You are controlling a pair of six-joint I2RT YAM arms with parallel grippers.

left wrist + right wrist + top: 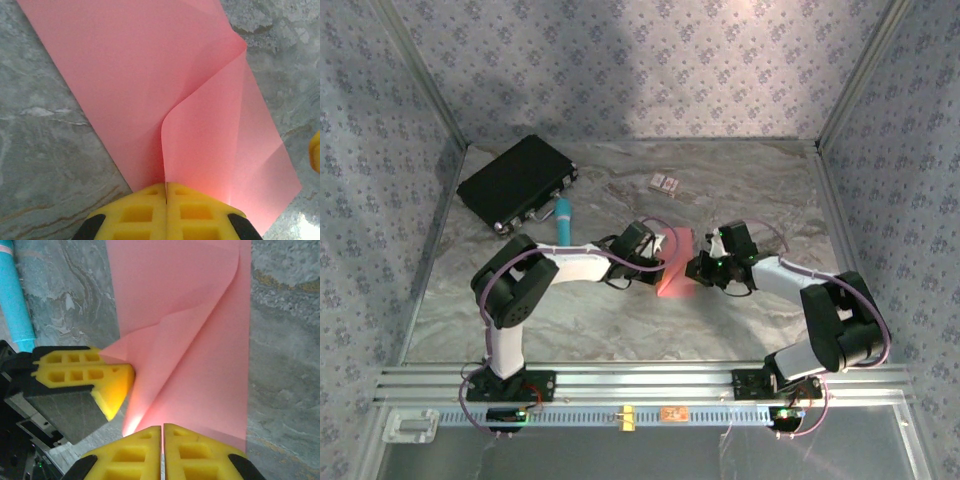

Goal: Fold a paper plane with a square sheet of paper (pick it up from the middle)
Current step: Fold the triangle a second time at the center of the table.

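A pink sheet of paper [677,268] lies near the middle of the marble table [570,320]. The left gripper [658,255] meets its left edge and the right gripper [698,268] its right edge. Farther back sit a black case [517,183], a teal marker [563,218] just beside it, and a small patterned card [664,182].

the square sheet of paper [125,75] is thin salmon-pink paper, matt and smooth (light glows through it by the curl); the table [40,150] is a grey marbled surface with a faint gloss. the pads [142,215] of the left gripper [165,187] look like matt yellow moulded plastic, the teal marker [15,300] smooth plastic with a soft sheen, the black case [515,180] matt.
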